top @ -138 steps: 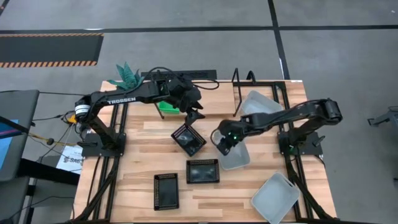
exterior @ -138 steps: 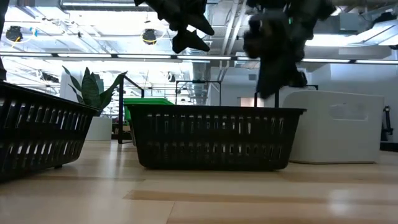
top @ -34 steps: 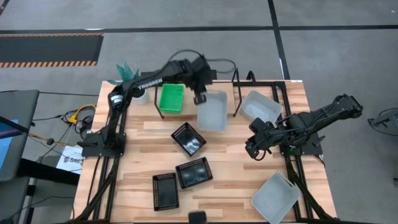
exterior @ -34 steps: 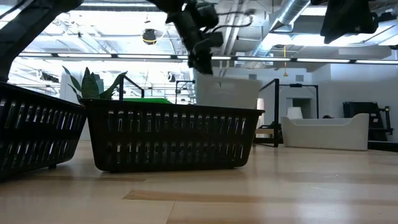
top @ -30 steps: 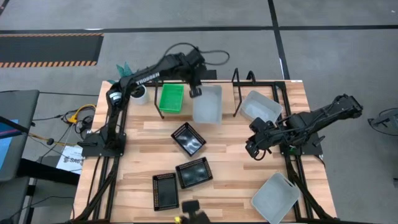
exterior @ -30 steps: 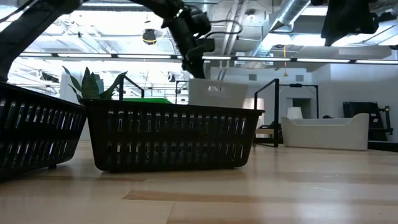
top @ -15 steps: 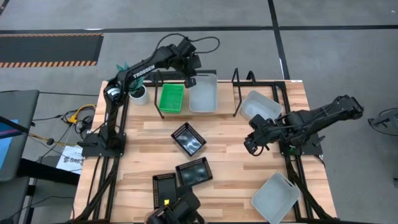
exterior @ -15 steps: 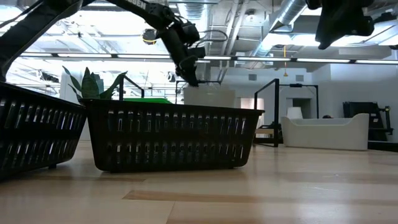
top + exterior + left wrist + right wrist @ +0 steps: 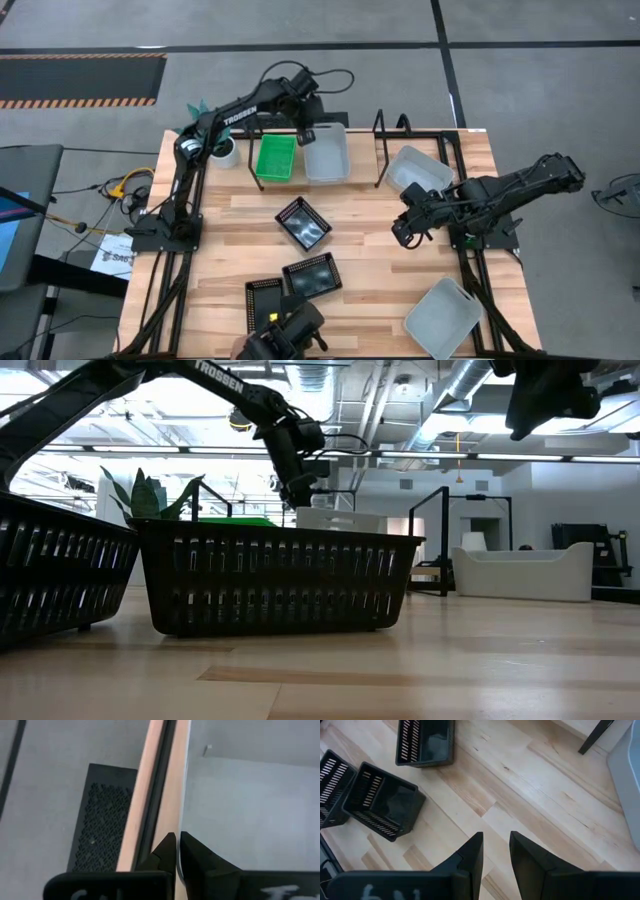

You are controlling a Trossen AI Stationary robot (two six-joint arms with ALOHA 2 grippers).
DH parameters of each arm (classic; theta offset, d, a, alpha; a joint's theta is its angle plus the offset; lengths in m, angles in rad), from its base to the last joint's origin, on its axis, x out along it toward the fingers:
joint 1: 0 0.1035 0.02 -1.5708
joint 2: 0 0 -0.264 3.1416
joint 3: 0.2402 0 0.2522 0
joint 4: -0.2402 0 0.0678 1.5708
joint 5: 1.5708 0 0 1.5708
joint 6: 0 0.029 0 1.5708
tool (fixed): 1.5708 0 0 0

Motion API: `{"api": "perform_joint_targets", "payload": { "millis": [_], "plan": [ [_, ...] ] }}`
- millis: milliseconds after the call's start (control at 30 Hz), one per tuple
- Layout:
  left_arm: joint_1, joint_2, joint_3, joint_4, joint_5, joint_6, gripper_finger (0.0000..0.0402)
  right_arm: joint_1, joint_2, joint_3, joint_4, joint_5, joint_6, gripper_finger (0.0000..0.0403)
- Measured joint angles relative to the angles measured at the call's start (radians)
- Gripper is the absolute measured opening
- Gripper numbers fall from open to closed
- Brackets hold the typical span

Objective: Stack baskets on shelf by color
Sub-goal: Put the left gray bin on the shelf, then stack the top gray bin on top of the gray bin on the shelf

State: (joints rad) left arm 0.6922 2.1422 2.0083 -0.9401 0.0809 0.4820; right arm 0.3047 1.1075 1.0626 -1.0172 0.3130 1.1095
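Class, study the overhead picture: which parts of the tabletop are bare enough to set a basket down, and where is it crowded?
Bare wood lies between the tilted black basket and the right gripper, and left of that basket toward the left arm's base. The front edge is crowded: two black baskets and a white basket. On the shelf, only the right part is free.

The left gripper (image 9: 307,133) has carried a white basket (image 9: 326,153) onto the shelf (image 9: 362,164).

We read "TROSSEN" in white letters along the left arm (image 9: 232,117) from above, and again on it (image 9: 215,374) in the low view. We can make out other printed letters on the white paper by the left arm's base.
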Motion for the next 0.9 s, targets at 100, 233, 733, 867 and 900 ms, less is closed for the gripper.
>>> {"api": "perform_joint_targets", "payload": {
  "millis": [100,233,733,867,900],
  "plan": [
    [0.005,0.0,0.0,-0.007,-0.004,0.001,0.0002,0.0,0.0,0.0,0.0,0.0,0.0,0.0118],
    [0.006,0.001,0.0,0.004,-0.047,0.004,0.0022,0.0,0.0,0.0,0.0,-0.001,0.014,0.012],
    [0.003,0.003,0.047,0.008,-0.085,-0.014,0.0198,0.003,-0.002,0.0,0.0,-0.006,0.042,0.0201],
    [0.0,0.003,0.115,-0.007,-0.085,-0.023,0.0211,0.003,-0.003,0.0,0.0,-0.006,0.042,0.0205],
    [-0.001,0.003,0.135,-0.004,-0.086,-0.023,0.0212,0.003,-0.003,0.0,0.0,-0.006,0.041,0.0204]
  ]
}}
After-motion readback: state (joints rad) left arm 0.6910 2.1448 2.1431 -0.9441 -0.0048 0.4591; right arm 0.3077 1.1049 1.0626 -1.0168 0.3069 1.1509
